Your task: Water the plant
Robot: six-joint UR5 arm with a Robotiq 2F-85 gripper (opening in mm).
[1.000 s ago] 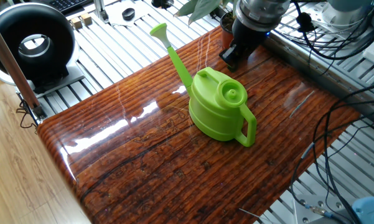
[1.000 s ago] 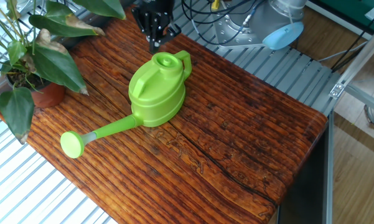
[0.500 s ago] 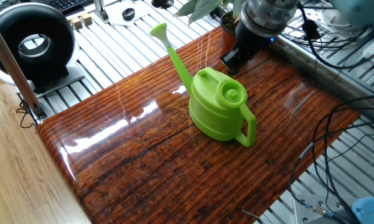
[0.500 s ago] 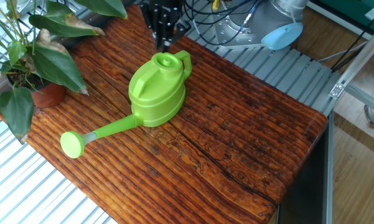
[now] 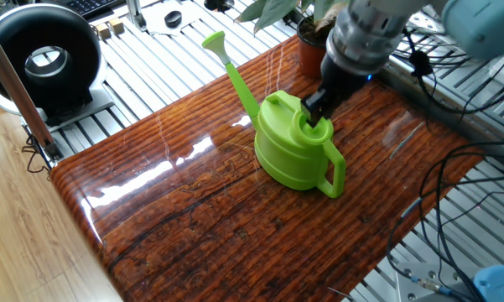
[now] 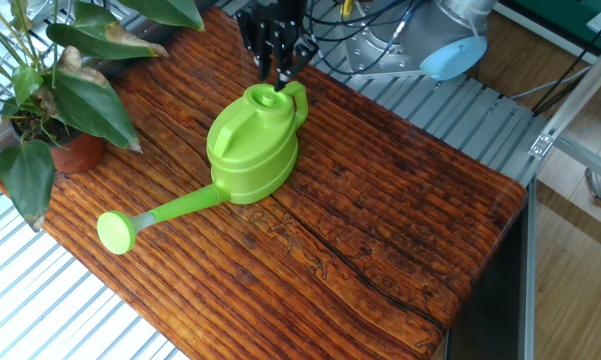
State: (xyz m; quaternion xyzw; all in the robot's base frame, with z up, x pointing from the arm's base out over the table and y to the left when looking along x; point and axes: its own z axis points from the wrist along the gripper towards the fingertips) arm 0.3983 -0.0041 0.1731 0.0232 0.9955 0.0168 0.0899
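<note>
Nowhere legible text; gripper (image 6: pixel 280 72) above can (image 6: pixel 252 145).

A lime-green watering can (image 5: pixel 295 143) stands upright on a glossy, dark-grained wooden tabletop (image 5: pixel 193 210), spout pointing toward the table's edge and ending in a round rose (image 6: pixel 115 231). Beside the table sits a black ring-shaped device (image 5: pixel 44 60), possibly a fan. Black cables (image 5: pixel 453 71) trail over the slatted metal frame (image 6: pixel 450 105), near a light-blue object (image 6: pixel 453 56).
</note>
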